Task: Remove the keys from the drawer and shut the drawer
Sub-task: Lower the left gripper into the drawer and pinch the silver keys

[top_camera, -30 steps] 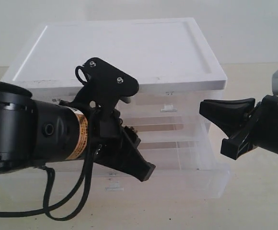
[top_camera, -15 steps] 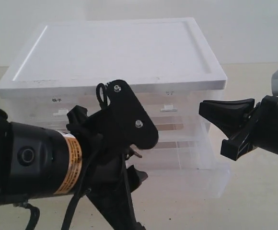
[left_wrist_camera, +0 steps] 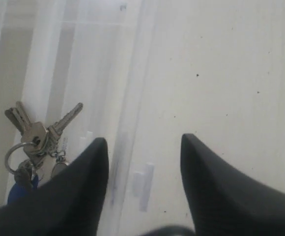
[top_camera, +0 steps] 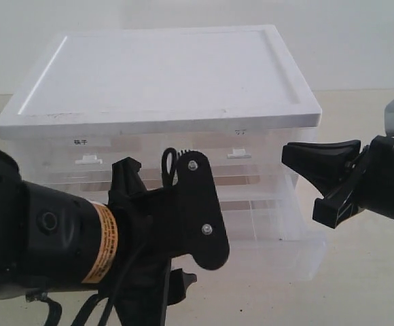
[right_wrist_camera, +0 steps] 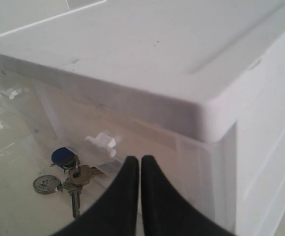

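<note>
Exterior view: the left arm [top_camera: 61, 238] looms before the white-topped cabinet [top_camera: 163, 68], the drawer [top_camera: 299, 255] pulled out. Left wrist view: the left gripper [left_wrist_camera: 143, 142] hangs spread and empty over the drawer's front edge, the keys [left_wrist_camera: 34, 140] lying inside. Right wrist view: the right gripper [right_wrist_camera: 140, 162], fingers pressed together, faces the keys [right_wrist_camera: 71, 179].

1. Your keys [left_wrist_camera: 39, 133] are bare silvery-grey metal with a dull sheen. Their fob [right_wrist_camera: 61, 156] is smooth blue plastic.
2. Your drawer [top_camera: 268, 258] is translucent plastic, slightly cloudy, with a light gloss.
3. The cabinet top [top_camera: 170, 68] looks to you white, smooth and matt, with faint scuffs near its front edge.
4. Your left pincer [left_wrist_camera: 142, 147] and right pincer [right_wrist_camera: 140, 164] have matt black fingers with a fine grain.
5. Your bench [left_wrist_camera: 231, 73] is pale, smooth and matt, dotted with tiny dark specks.
</note>
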